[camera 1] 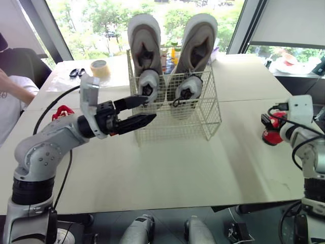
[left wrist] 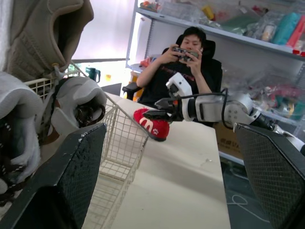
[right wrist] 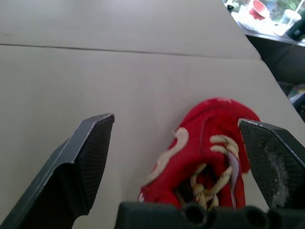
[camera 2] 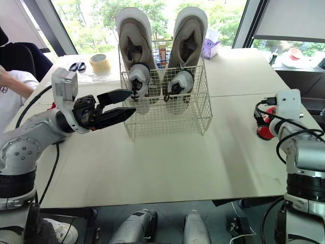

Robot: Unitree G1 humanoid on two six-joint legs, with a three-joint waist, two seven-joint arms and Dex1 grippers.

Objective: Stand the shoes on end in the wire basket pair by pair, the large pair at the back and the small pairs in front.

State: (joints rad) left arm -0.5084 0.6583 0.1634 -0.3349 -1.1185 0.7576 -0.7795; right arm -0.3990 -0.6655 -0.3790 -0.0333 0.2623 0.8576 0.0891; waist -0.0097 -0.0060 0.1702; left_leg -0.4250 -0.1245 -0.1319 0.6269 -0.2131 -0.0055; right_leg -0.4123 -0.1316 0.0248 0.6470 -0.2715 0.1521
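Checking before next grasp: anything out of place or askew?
Nothing spilled or damaged. The wire basket stands upright, large pair and small white pair on end inside. One red shoe lies on the table outside it, the open right gripper over it.

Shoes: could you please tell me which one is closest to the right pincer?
The small red shoe with cream laces, lying on the table just ahead of the open right pincer; the beige shoes and white shoes stand in the wire basket.

tape roll [camera 1: 100, 74] | scissors [camera 1: 76, 72] beside it | seated person [left wrist: 183, 71]
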